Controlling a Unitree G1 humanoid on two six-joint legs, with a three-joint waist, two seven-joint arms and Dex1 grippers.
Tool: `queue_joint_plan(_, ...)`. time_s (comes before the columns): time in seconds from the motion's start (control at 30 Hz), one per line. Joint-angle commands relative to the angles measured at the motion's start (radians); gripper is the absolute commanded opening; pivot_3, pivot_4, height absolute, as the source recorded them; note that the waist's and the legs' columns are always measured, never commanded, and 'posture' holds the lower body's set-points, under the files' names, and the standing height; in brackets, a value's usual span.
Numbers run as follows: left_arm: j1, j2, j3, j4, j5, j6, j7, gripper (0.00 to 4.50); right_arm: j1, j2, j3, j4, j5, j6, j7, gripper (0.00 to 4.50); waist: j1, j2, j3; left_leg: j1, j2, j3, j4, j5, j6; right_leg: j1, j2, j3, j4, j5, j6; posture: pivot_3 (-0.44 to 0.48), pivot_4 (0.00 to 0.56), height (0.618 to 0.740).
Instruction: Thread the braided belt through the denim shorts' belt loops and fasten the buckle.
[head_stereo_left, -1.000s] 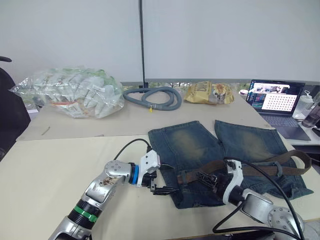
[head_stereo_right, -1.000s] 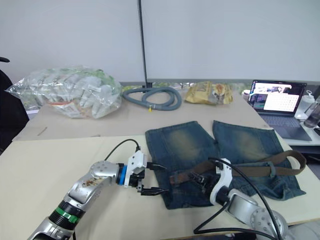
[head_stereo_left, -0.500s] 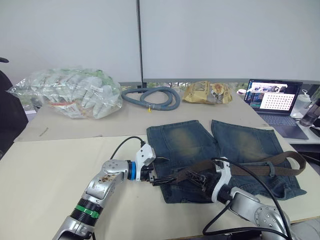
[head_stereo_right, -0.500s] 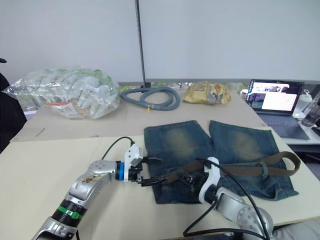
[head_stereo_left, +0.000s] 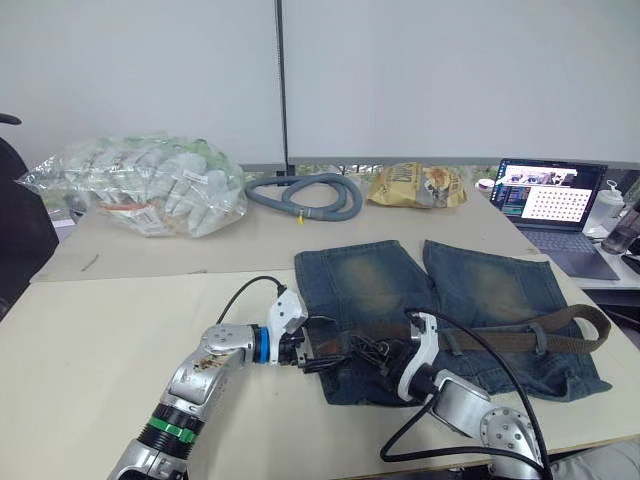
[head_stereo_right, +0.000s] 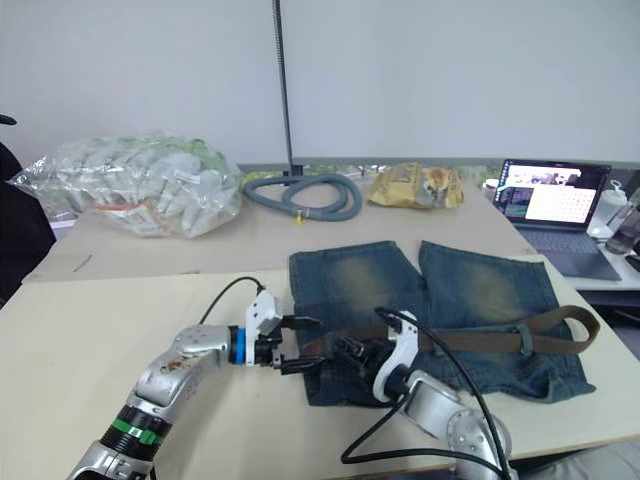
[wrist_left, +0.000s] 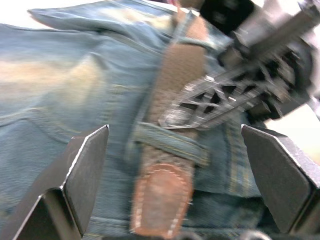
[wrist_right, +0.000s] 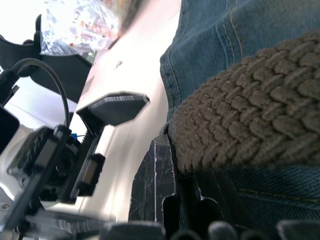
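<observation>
The denim shorts (head_stereo_left: 380, 285) lie flat on the table, waistband toward me. The braided belt (head_stereo_left: 500, 338) runs along the waistband and curls back at the far right end. My right gripper (head_stereo_left: 372, 352) is shut on the belt near the waistband's left end. The belt's leather tip (wrist_left: 160, 200) sticks out from under a belt loop (wrist_left: 172, 145). My left gripper (head_stereo_left: 322, 355) is open at the shorts' left edge, its fingers (wrist_left: 85, 170) spread either side of that tip without touching it. I cannot make out the buckle.
At the back of the table lie a clear plastic bag of packets (head_stereo_left: 150, 185), a grey corrugated hose (head_stereo_left: 305, 192) and a yellow snack bag (head_stereo_left: 418, 185). An open laptop (head_stereo_left: 550, 200) and a bottle (head_stereo_left: 628, 225) stand at the right. A black pole (head_stereo_left: 284, 90) rises behind.
My right gripper has slid left along the waistband with the belt. My left gripper has shifted only slightly at the shorts' left edge, and the two now sit close together.
</observation>
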Motion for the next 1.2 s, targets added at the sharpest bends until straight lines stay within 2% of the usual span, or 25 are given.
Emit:
queue_joint_plan(0.03,0.016,-0.002,0.036,-0.009,-0.036,0.045,0.022,4.45,0.009,0.021,0.014,0.008,-0.025,-0.044,0.054,0.0,-0.003,0.0,0.0,0.0,0.0,0.0,0.0,0.0,0.0,0.0,0.0,0.0,0.0,0.0,0.0,0.0,0.15,0.74)
queue_joint_plan(0.33,0.033,-0.043,0.121,0.005,-0.15,0.208,0.07,4.45,0.026,0.057,0.007,0.01,-0.042,-0.101,0.157,0.0,-0.009,0.0,0.0,0.001,0.0,0.0,0.0,0.0,0.0,0.0,0.004,0.0,0.001,0.0,0.0,0.0,0.15,0.74)
queue_joint_plan(0.57,0.063,-0.004,0.084,-0.014,-0.172,0.29,0.01,4.45,0.028,0.061,-0.005,0.006,-0.042,-0.107,0.171,0.0,-0.01,0.0,0.0,0.001,0.0,0.0,-0.001,0.0,-0.002,0.0,0.004,0.001,0.001,0.0,0.0,0.0,0.15,0.74)
queue_joint_plan(0.6,0.066,-0.003,0.086,-0.023,-0.187,0.306,0.004,3.91,0.028,0.062,-0.005,0.006,-0.045,-0.107,0.171,0.0,-0.01,0.0,0.0,0.001,0.0,0.0,-0.002,0.0,-0.002,-0.001,0.003,0.001,0.001,0.0,0.0,0.0,0.15,0.74)
queue_joint_plan(0.67,0.066,-0.011,0.1,-0.03,-0.213,0.329,0.01,3.4,0.028,0.064,-0.005,0.008,-0.048,-0.107,0.17,0.0,-0.01,0.0,0.0,0.001,0.0,0.0,-0.002,0.0,-0.002,-0.001,0.001,0.001,0.001,0.0,0.0,0.0,0.15,0.74)
queue_joint_plan(0.77,0.054,-0.032,0.131,-0.024,-0.244,0.351,0.038,2.34,0.028,0.067,-0.005,0.007,-0.054,-0.106,0.17,0.0,-0.009,0.0,0.0,0.002,0.0,0.0,-0.002,-0.004,-0.009,-0.001,0.0,0.001,0.001,0.0,0.0,0.0,0.15,0.74)
queue_joint_plan(1.0,0.042,-0.047,0.154,-0.021,-0.264,0.363,0.063,0.02,0.032,0.068,-0.002,0.009,-0.072,-0.107,0.173,0.0,-0.009,0.0,0.0,0.002,0.0,0.0,-0.002,-0.004,-0.01,0.0,0.0,0.001,0.001,0.0,0.0,0.0,0.15,0.74)
queue_joint_plan(1.2,0.046,-0.045,0.152,-0.022,-0.26,0.363,0.076,0.02,0.04,0.05,0.006,0.0,-0.098,-0.113,0.193,0.0,-0.009,0.0,0.0,0.002,0.0,0.0,-0.002,-0.004,-0.01,0.0,0.0,0.001,0.001,0.0,0.0,0.0,0.15,0.74)
